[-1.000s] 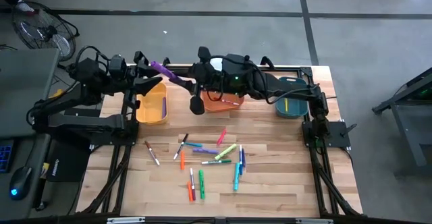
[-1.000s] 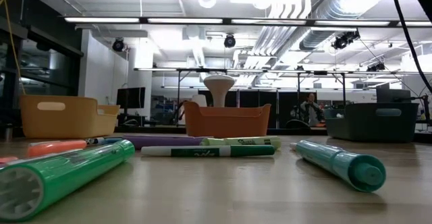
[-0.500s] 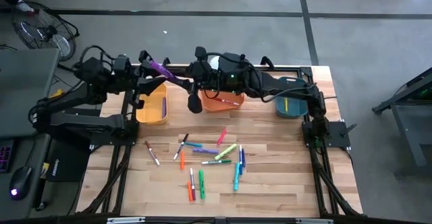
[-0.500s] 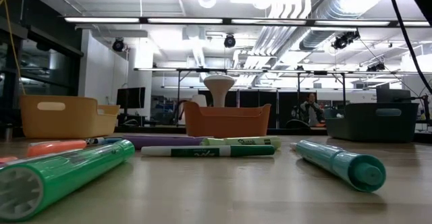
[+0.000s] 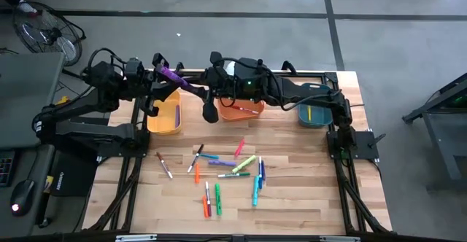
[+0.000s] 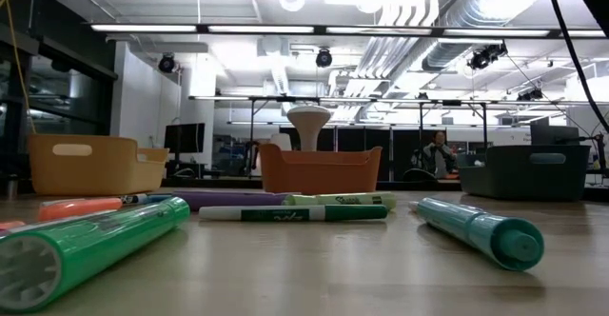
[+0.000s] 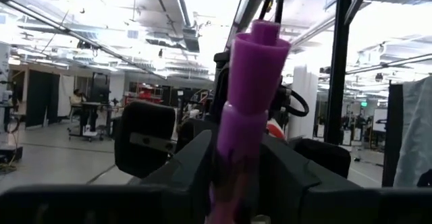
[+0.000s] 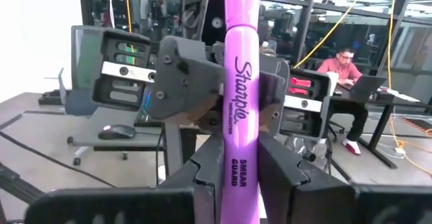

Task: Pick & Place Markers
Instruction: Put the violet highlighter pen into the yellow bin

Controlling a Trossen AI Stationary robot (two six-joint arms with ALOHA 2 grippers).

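Purple marker (image 5: 175, 76): held in the air above the yellow bin (image 5: 165, 118), clenched by both left claw (image 5: 159, 68) and right claw (image 5: 195, 89).
Binned: few visible.
Remaining: loose markers (image 5: 219, 170) on worktop (image 5: 292, 198), well short of the yellow bin.

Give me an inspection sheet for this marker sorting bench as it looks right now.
Surface: pale wooden table.
Job's things: purple Sharpie highlighter held in the air between both arms; scattered coloured markers at mid-table.
Clutter: yellow plastic bin, orange plastic bin and teal plastic bin along the far edge, with markers inside all three.
Grippers: left gripper and right gripper both closed on the highlighter.
Cables: black cables looped over the arms.
Surroundings: grey floor, floor fan, seated person.
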